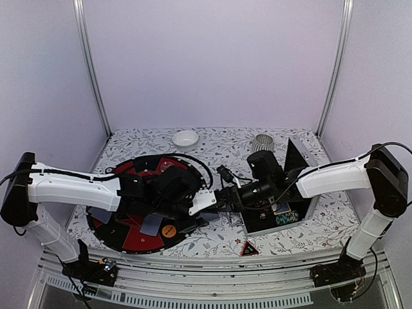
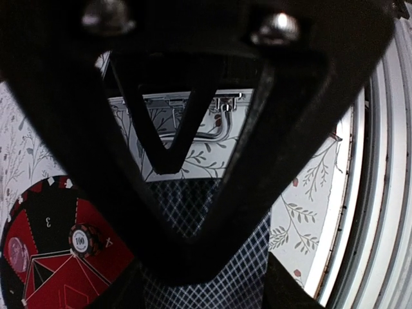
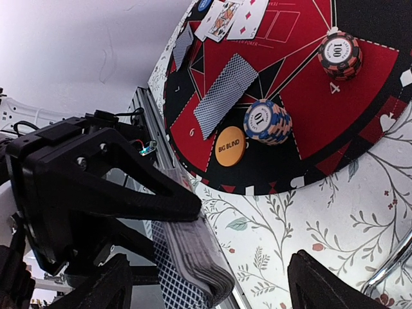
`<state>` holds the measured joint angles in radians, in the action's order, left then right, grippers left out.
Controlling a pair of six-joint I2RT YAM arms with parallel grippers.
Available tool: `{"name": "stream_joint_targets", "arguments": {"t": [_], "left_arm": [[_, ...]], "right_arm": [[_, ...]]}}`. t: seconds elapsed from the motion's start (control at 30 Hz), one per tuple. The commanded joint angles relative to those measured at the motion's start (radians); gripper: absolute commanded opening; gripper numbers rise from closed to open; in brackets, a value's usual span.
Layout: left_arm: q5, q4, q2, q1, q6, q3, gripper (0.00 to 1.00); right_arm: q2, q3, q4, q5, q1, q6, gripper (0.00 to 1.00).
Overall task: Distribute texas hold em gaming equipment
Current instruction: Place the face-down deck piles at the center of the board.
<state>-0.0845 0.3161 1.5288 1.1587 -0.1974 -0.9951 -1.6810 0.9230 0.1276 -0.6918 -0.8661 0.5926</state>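
Observation:
My left gripper (image 1: 203,215) is shut on a deck of grey-blue patterned-back cards (image 3: 193,264), held above the floral cloth just right of the round red-and-black poker mat (image 1: 129,241). The left wrist view shows the card back (image 2: 212,270) between its fingers. My right gripper (image 3: 219,290) is open, with its fingers on either side of the deck and not touching it. On the mat lie an orange BIG BLIND button (image 3: 230,146), a blue-white chip stack (image 3: 265,121), a red 100 chip stack (image 3: 339,55) and face-down cards (image 3: 225,94). A red triangular marker (image 1: 249,248) lies near the front edge.
A black open box (image 1: 270,222) sits under the right arm. A white bowl (image 1: 185,138) and a ribbed grey cup (image 1: 262,142) stand at the back. Face-up cards (image 3: 233,16) lie on the mat's left side. The two arms meet at mid-table.

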Motion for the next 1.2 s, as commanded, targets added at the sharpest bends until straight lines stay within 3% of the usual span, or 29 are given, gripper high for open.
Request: {"name": "stream_joint_targets", "arguments": {"t": [0.0, 0.53, 0.97, 1.17], "left_arm": [[-0.029, 0.016, -0.042, 0.006, 0.000, -0.028, 0.52], [-0.046, -0.015, -0.109, 0.007, -0.014, 0.019, 0.52], [-0.053, 0.007, -0.076, 0.007, -0.012, 0.014, 0.52], [-0.052, 0.015, -0.061, 0.006, -0.010, 0.012, 0.52]], "right_arm": [[-0.043, 0.025, 0.012, 0.010, -0.008, -0.035, 0.85], [0.025, 0.044, -0.187, 0.158, 0.009, -0.142, 0.76], [0.053, 0.070, -0.228, 0.124, 0.010, -0.185, 0.63], [0.064, 0.078, -0.229, 0.082, 0.009, -0.202, 0.63]]}}
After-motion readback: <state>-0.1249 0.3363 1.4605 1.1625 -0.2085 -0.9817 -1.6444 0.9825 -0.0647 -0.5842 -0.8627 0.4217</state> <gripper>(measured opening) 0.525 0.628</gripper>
